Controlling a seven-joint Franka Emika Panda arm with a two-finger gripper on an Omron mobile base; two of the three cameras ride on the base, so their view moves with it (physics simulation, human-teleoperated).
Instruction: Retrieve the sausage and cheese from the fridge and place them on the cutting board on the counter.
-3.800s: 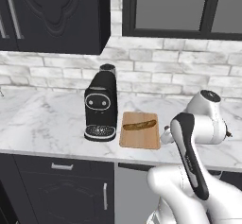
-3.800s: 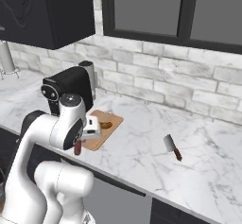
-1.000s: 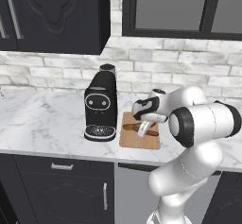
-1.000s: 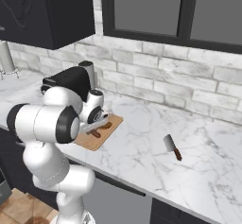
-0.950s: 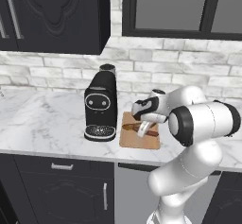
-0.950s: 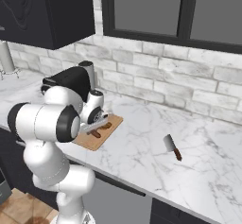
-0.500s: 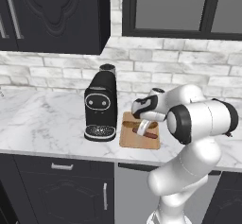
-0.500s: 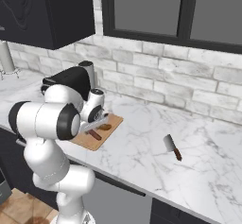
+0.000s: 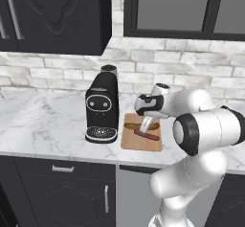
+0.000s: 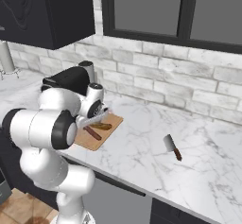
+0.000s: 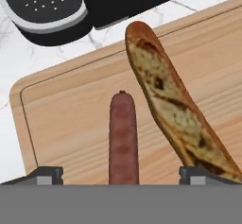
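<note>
The counter (image 9: 43, 125) is a long white marble-patterned top with grey veins, spreading out to every side below the jaws (image 11: 121, 173) and sitting over black cabinets (image 9: 62, 187). A black coffee machine (image 9: 101, 107) stands on it just beside the board, beyond and to one side of the jaws in the hand view, where its perforated drip tray (image 11: 45, 5) fills the upper corner. A cleaver (image 10: 171, 146) with a brown handle lies on the marble well apart from the jaws, off toward the far side of the right base view.

The cutting board (image 11: 71, 124) is a flat rectangular slab of light-brown wood with a shallow groove near its rim and rounded corners; it lies directly under the jaws. On it, a long crusty loaf of bread (image 11: 175, 109), golden brown with dark patches, runs at a slant from beyond the jaws to just beside one fingertip.

The sausage (image 11: 124, 140) is a thin reddish-brown cylinder with a rounded far end and faint paler bands across it. It lies flat on the board, lengthwise between the two fingertips (image 11: 45, 175) and pointing away from them, touching neither. The jaws stand wide open just above it, holding nothing. Sausage and bread lie side by side, close but apart at the far ends.
</note>
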